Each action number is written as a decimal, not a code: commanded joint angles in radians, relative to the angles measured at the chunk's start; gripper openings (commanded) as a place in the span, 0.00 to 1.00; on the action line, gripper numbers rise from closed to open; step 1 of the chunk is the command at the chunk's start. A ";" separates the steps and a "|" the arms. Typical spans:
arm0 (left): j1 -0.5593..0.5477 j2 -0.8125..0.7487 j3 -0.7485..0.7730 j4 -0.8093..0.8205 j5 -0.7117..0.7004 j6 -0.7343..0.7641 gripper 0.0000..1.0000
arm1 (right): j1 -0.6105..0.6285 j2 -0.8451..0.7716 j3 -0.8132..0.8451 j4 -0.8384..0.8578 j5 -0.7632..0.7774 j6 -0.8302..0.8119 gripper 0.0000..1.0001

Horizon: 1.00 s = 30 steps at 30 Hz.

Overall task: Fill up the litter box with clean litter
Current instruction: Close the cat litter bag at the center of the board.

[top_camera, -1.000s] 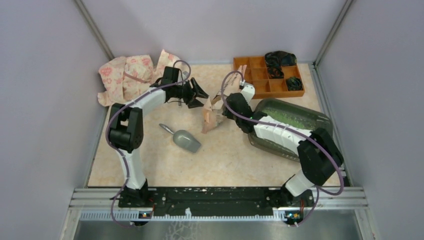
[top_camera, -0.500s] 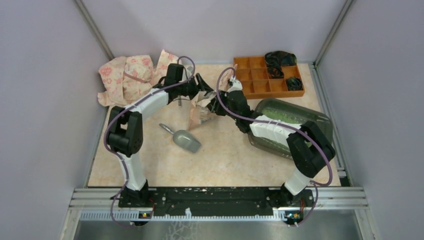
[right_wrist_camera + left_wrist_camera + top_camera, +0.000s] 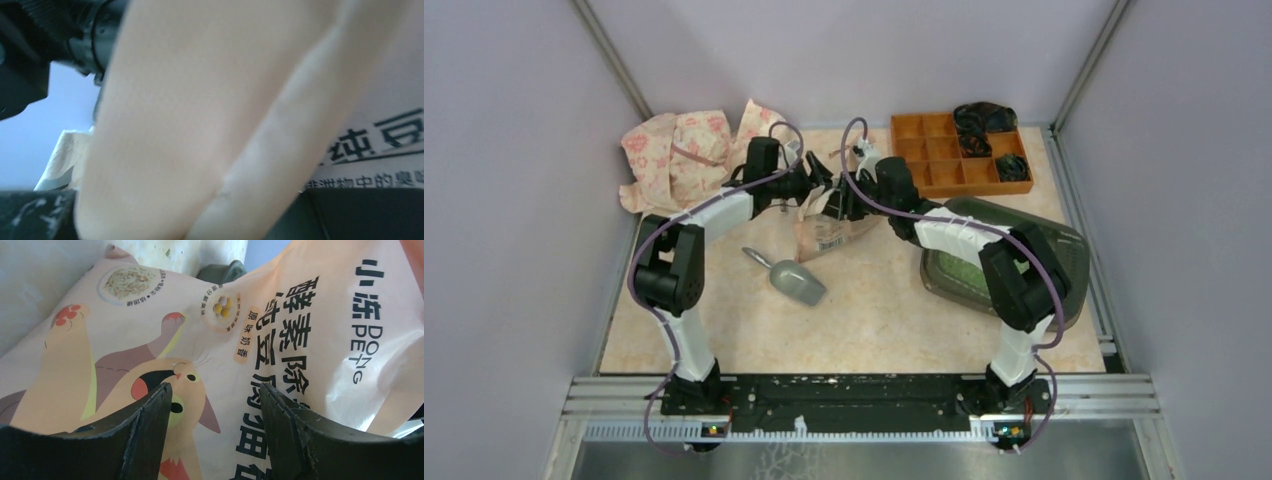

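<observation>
The litter box [image 3: 1064, 262] lies at the right, partly under my right arm, with light-green clean litter [image 3: 961, 270] showing inside. My right gripper [image 3: 849, 196] is shut on the top of the pink printed litter bag [image 3: 824, 232], which hangs to the table left of the box. The bag fills the right wrist view [image 3: 210, 100], pinched in my right gripper [image 3: 200, 220]. My left gripper [image 3: 820, 186] is open right against the bag's other side. In the left wrist view, my left gripper [image 3: 215, 390] has its jaws spread in front of the bag's cat print [image 3: 280, 325].
A grey scoop [image 3: 796, 281] lies on the table in front of the bag. An orange compartment tray [image 3: 944, 178] with dark items stands at the back right. Crumpled pink floral bags [image 3: 679, 150] lie at the back left. Walls close in both sides.
My right gripper has carried the bag left and back, away from the litter box. My left gripper has barely moved sideways to meet the bag, which now hangs upright between them.
</observation>
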 commanded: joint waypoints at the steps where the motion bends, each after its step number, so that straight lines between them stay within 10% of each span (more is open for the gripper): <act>1: -0.012 -0.057 -0.052 0.086 0.219 -0.056 0.71 | 0.007 0.009 0.103 0.039 -0.118 -0.102 0.36; 14: 0.041 -0.011 -0.022 0.116 0.269 -0.067 0.71 | 0.001 -0.503 -0.183 -0.054 0.131 -0.142 0.35; 23: 0.046 0.010 0.009 0.078 0.269 -0.031 0.71 | 0.001 -0.917 -0.376 -0.567 0.410 0.095 0.10; 30: 0.046 0.026 0.037 0.027 0.255 0.002 0.70 | 0.003 -1.096 -0.443 -0.806 0.600 0.232 0.11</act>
